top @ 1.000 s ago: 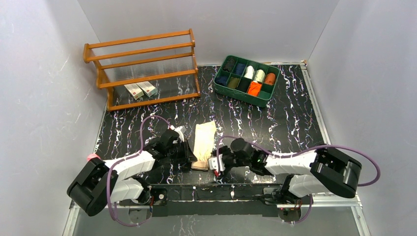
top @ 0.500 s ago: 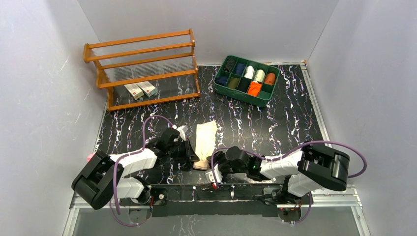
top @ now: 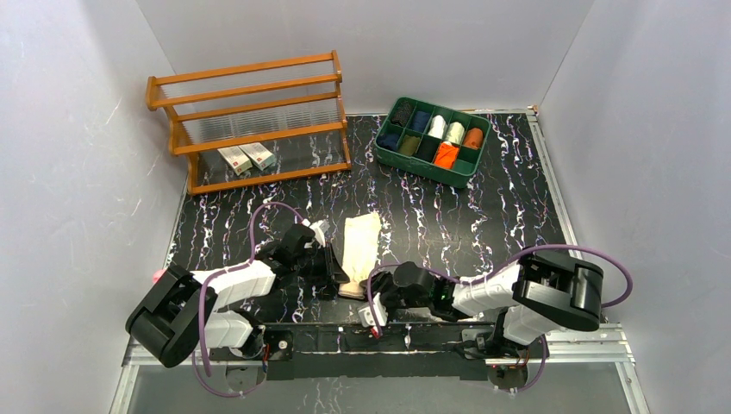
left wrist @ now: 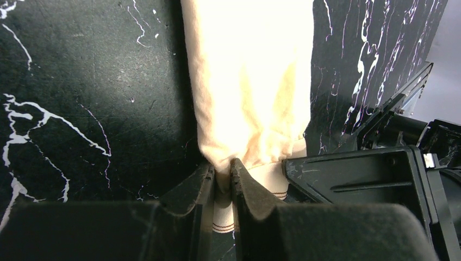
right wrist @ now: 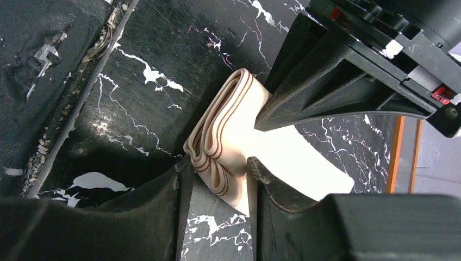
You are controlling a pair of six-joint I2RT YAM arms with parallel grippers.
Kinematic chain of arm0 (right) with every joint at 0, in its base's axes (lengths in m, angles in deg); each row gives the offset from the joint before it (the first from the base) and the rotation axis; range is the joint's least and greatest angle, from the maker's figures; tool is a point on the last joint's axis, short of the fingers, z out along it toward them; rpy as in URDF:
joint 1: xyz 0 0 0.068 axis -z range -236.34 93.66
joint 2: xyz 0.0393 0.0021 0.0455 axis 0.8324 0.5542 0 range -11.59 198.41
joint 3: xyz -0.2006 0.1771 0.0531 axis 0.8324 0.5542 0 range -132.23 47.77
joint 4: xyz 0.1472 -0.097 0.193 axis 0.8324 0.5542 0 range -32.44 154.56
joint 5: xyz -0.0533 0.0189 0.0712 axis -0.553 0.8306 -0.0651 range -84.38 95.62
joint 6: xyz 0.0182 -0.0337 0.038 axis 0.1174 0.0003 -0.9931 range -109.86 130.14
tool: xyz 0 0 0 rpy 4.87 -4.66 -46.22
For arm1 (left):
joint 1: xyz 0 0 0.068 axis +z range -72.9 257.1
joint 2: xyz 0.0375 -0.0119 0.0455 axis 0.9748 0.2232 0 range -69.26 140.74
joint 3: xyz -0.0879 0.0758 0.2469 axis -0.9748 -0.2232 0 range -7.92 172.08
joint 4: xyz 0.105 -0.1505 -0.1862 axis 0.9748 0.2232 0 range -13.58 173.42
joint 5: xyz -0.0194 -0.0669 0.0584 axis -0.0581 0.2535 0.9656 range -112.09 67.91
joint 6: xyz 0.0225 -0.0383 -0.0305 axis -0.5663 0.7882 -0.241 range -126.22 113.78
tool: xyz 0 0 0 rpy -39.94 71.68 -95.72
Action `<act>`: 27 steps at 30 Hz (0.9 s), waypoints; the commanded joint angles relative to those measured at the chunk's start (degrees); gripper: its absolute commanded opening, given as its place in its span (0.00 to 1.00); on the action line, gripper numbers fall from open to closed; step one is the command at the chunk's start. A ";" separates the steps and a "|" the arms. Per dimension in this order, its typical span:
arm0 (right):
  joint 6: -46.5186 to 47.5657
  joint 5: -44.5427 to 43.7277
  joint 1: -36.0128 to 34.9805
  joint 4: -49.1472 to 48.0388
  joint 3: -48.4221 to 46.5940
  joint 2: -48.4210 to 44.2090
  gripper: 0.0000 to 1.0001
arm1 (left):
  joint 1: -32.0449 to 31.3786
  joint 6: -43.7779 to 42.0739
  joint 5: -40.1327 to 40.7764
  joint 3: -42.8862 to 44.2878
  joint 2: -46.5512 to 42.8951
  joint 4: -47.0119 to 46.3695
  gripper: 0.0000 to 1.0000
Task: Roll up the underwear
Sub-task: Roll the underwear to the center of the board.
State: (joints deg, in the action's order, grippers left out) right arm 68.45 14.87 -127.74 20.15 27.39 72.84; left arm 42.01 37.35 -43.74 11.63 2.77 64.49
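Note:
The beige underwear (top: 359, 241) lies folded into a long strip on the black marbled table, its brown-striped waistband (right wrist: 231, 122) at the near end. My left gripper (top: 336, 272) is shut on the cloth just above the waistband (left wrist: 223, 166). My right gripper (top: 376, 297) comes in from the near right, its jaws open and straddling the doubled waistband corner (right wrist: 217, 166), whose loops sit loose between the fingers. A bright orange underwear (top: 445, 155) sits in the green tray.
The green divided tray (top: 385, 153) holding several coloured rolls stands at the back right. A wooden rack (top: 250, 121) with two small boxes (top: 246, 158) stands at the back left. The table's metal front edge (top: 379, 332) runs just on the near side of the right gripper.
The right gripper has slid left and nearer, onto the waistband end, and its jaws have narrowed. The left gripper keeps its hold and has barely moved.

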 commanded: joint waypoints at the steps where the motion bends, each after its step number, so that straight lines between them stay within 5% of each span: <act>1: 0.58 -0.73 -0.75 -3.28 0.97 1.71 0.46 | 0.20 -1.13 1.56 -1.35 0.52 4.30 0.11; 14: -9.80 -1.27 -0.93 -4.33 1.67 -0.46 0.06 | 0.98 0.47 3.92 -2.19 -1.07 4.06 0.16; 17: -14.58 -0.55 -0.68 -5.15 1.23 0.28 0.01 | 1.08 1.49 3.74 -2.16 -1.52 4.36 0.25; 21: -24.27 4.94 2.14 -4.86 -0.61 1.07 0.01 | 1.14 3.23 6.88 -1.93 -4.96 7.80 0.56; 27: -34.67 9.44 4.06 -11.47 -0.06 4.05 0.01 | 1.33 3.85 9.44 -0.71 -8.81 11.60 0.62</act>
State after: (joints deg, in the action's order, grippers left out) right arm 44.10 19.68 -124.21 14.06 27.72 74.37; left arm 42.88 41.66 -39.26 11.17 -4.49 68.51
